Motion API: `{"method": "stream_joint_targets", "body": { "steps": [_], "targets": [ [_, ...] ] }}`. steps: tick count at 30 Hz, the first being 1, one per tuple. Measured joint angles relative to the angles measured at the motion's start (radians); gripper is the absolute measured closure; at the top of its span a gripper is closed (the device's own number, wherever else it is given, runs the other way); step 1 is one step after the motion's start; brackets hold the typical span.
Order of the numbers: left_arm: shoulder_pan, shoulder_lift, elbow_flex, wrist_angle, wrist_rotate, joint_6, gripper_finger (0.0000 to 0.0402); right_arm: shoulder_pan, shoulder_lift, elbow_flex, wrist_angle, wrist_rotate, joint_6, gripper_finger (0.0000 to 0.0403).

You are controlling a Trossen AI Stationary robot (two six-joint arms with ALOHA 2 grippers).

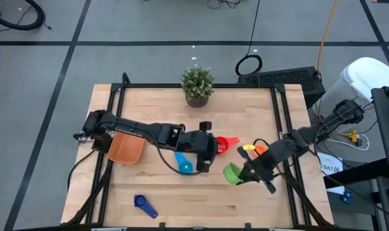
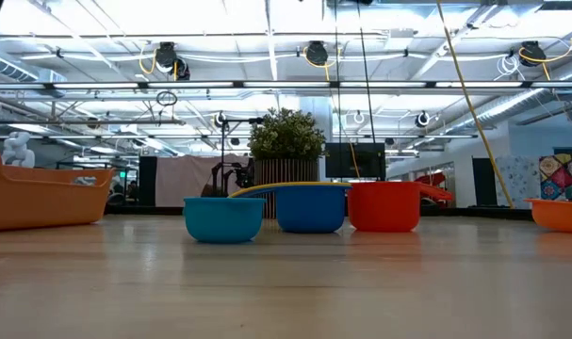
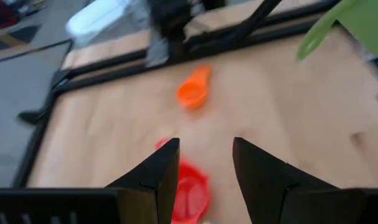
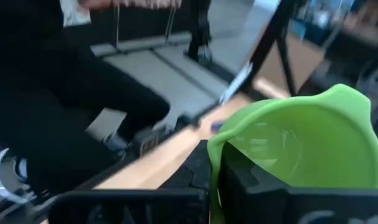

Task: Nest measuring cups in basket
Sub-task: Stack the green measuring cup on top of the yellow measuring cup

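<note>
Currently the right gripper (image 1: 245, 174) had the green cup (image 1: 232, 172) pinched by its rim, fingers closed on the wall of the bowl, and the right wrist view showed the cup (image 4: 301, 146) filling the frame, lifted off the wood. So the step in hand looked like pick-and-carry of green, not yet a placement.

Left gripper (image 1: 207, 158) hovered mid-table with fingers (image 3: 152, 179) spread and nothing between them. The red cup (image 3: 190, 191) sat just under and past those fingers; the orange cup (image 3: 193, 91) lay farther off on bare table. From above, the light blue cup (image 1: 183, 163) lay just beside the left gripper, the yellow cup (image 1: 247, 148) lay hidden under the left gripper, and the dark blue cup (image 1: 145, 204) lay alone near the front edge, well apart from the rest.

The basket (image 1: 125, 147) sat on the left side of the table under the left arm's forearm, apparently without cups in it, though the arm hid part of it.

Judgement: task early, only yellow nested so far, in a blue cup. Green was on the far side from the basket, so the next move needed either a long cross-table carry or a handover to the open left gripper. Risk: the left arm covers the basket, so clearance is needed first.
</note>
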Motion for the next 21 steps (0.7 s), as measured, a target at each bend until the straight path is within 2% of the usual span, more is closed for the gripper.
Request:
{"method": "stream_joint_targets", "body": {
  "steps": [8,15,21],
  "targets": [
    [0.055,0.0,0.0,0.153,0.339,-0.008,0.025,0.024,0.0,-0.001,0.166,0.052,-0.247,0.0403],
    [0.103,0.0,0.0,0.311,0.687,-0.068,0.025,0.024,0.0,-0.001,0.192,0.055,-0.312,0.0403],
    [0.142,0.075,-0.002,0.345,0.802,-0.142,0.025,0.015,-0.022,-0.001,0.269,0.056,-0.357,0.0403]
  ]
}}
